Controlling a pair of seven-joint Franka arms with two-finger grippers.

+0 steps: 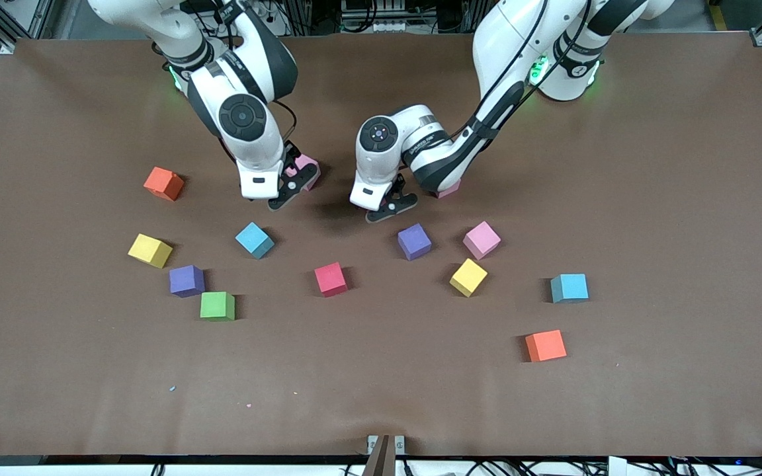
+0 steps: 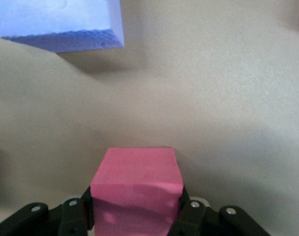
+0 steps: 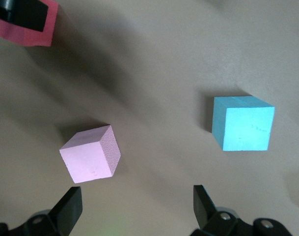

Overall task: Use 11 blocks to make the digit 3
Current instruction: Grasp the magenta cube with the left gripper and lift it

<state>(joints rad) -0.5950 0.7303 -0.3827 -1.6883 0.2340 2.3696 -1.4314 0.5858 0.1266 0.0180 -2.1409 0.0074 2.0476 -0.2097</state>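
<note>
Pink block point(image 2: 137, 189) sits clamped in the left gripper point(image 2: 134, 211); right gripper point(image 3: 134, 206) gapes; two orange cubes point(image 1: 164, 183) lie apart.

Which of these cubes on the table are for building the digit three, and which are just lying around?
For the job: red block in the left gripper; pink block under the open right gripper; the other pink, purple, sky-blue, green, red and yellow blocks.
Lying about: two orange cubes; perhaps one yellow.

Front view high, facing robots, whole table point(image 1: 619, 410); wrist views close, down-facing, possibly sharing red cube point(image 3: 22, 22).
</note>
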